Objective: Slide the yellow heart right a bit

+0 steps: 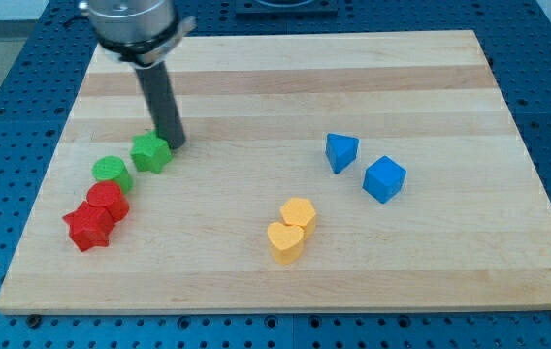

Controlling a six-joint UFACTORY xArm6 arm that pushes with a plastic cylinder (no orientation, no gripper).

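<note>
My tip (176, 143) sitting near table's (285, 58) top-left corner, touching green star (149, 152); no fingers on rig, just rod. Yellow heart (285, 241) lying near bottom edge, touching yellow hexagon (299, 213). 2 blue blocks (384, 178) sitting toward right edge.

We see our arm (132, 21) enter from the view's top left, its dark rod (159, 97) leaning slightly rightward as it descends (the mount is cropped), with my tip (175, 144) resting on the board.
</note>
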